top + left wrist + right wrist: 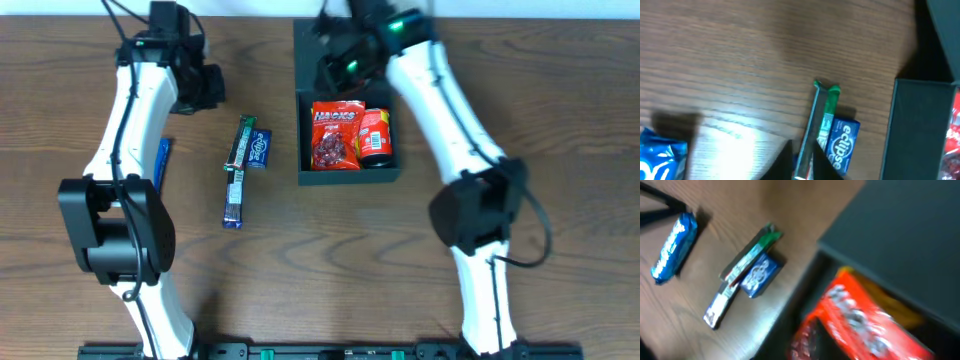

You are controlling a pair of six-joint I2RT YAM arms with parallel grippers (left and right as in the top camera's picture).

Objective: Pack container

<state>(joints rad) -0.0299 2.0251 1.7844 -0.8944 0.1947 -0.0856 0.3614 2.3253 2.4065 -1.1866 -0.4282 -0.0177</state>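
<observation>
Step in hand: loading, partly done, with loose stock outstanding.

Toward the left edge lies a blue packet [163, 160], half under the left arm. The left gripper [205, 85] hangs near the far edge, holding nothing that can be seen; its jaw state cannot be told.

Left of centre lie a green-tipped stick pack [240, 143], a second stick pack [233, 197] nearer the front edge, and a small blue Eclipse pack [261, 150] touching the first.

The container [350, 176] sits right of centre toward the far edge, open, holding a red snack bag [335, 135] and a red tub [375, 138] side by side.

The right gripper [340, 62] is over its far end; its jaws are open, but how far, and whether they are moving, cannot be told.

Next move, in my judgement: grasp one loose pack without disturbing its neighbours, then carry it over the near wall.
</observation>
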